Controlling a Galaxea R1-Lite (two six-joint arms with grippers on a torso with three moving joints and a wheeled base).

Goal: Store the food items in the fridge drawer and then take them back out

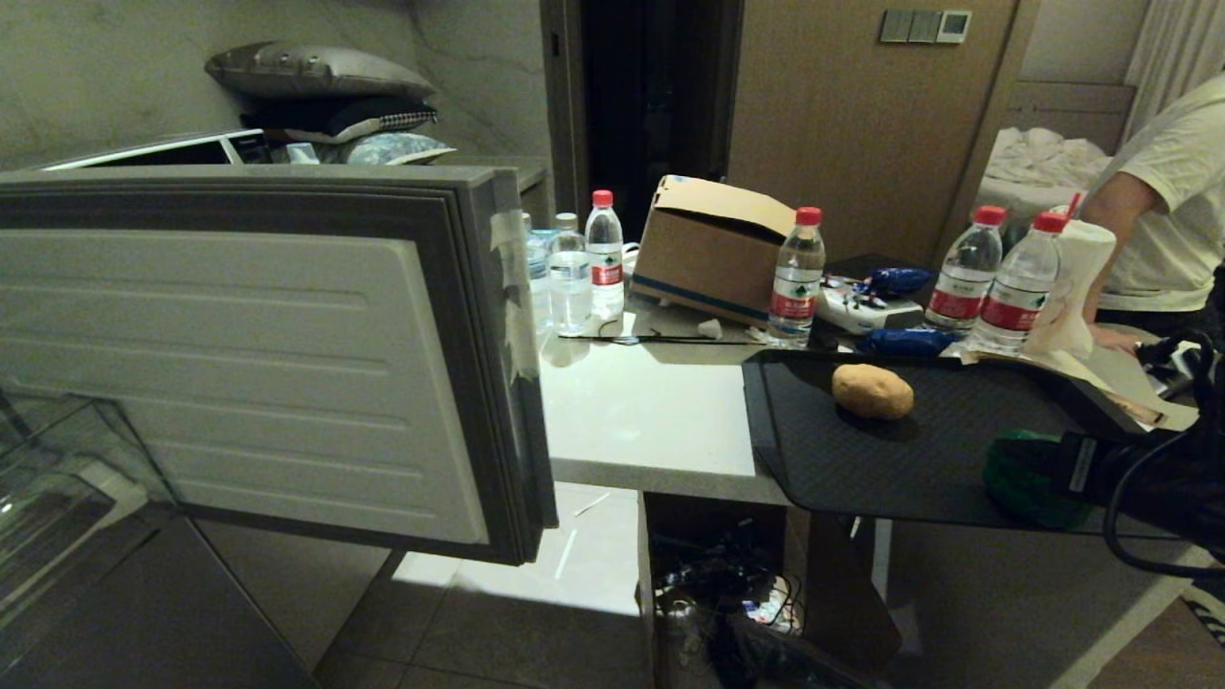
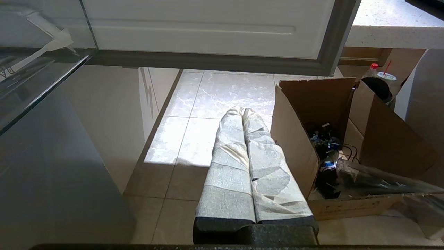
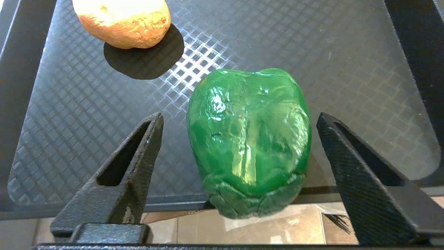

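On the black tray [image 1: 919, 450]: one potato [image 1: 872, 391], one green item [image 3: 248, 139].

The potato [image 3: 122, 21] is tan-brown and oval, with a rough skin. It lies on its side on the black tray [image 3: 86, 114], beyond the right gripper [image 3: 239, 119] and apart from it. The green pepper [image 3: 249, 139] is glossy and dark green, rounded, with folds at one end. It rests at the near edge of the tray, partly over the rim, between the two spread fingers [image 3: 138, 152], touching neither. The fridge door [image 1: 278, 354] stands swung open, far to the left of this gripper, showing its white ribbed inner face and clear bin [image 1: 57, 478].
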